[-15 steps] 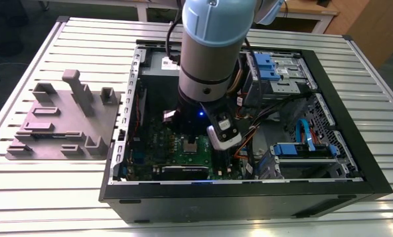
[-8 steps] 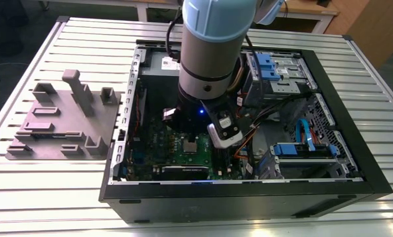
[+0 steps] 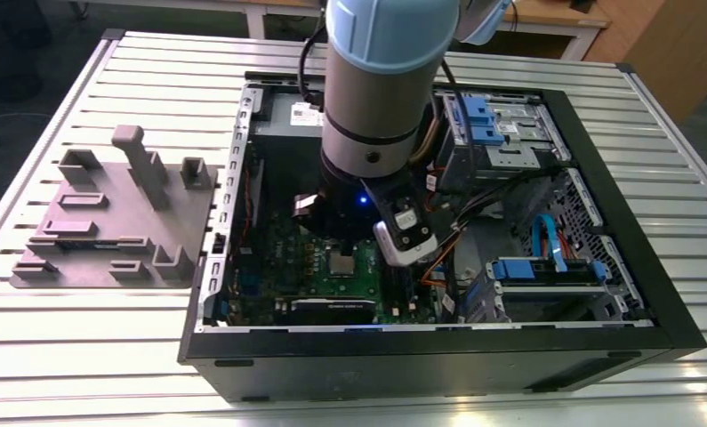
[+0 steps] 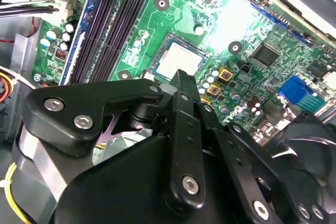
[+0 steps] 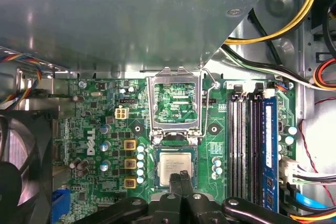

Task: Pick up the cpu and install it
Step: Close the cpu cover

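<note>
Both fingers (image 5: 175, 184) look clenched together and empty, their tips just above the cpu (image 5: 176, 163), which lies flat in its socket (image 5: 154, 167) beside the raised load plate (image 5: 175, 103). Keep your touch light and square so no corner tilts.
</note>
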Tool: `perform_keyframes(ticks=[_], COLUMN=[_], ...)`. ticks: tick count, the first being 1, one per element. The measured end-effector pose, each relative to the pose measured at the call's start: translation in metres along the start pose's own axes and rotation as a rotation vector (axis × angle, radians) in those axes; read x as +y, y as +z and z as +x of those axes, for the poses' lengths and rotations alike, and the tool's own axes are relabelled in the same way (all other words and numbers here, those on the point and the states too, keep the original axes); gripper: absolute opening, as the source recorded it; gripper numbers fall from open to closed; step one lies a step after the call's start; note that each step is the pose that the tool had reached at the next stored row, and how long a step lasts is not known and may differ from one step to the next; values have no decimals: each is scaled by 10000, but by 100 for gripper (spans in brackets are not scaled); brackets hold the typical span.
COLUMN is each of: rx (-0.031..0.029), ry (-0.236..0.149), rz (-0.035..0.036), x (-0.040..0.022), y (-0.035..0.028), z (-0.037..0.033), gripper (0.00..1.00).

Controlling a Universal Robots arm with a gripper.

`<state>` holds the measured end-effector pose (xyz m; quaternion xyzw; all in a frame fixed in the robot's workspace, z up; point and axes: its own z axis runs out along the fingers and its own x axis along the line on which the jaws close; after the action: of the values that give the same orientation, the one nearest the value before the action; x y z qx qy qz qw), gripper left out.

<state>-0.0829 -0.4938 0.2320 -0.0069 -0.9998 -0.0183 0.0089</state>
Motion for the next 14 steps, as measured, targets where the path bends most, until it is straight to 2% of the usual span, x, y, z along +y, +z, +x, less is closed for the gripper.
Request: perform_keyframes(ticks=[5, 14], rx=[-60, -184], ry=[-3, -7], rz=[-2, -4], x=[2, 9], y=[-61, -242], z=[1, 4], gripper=[10, 10])
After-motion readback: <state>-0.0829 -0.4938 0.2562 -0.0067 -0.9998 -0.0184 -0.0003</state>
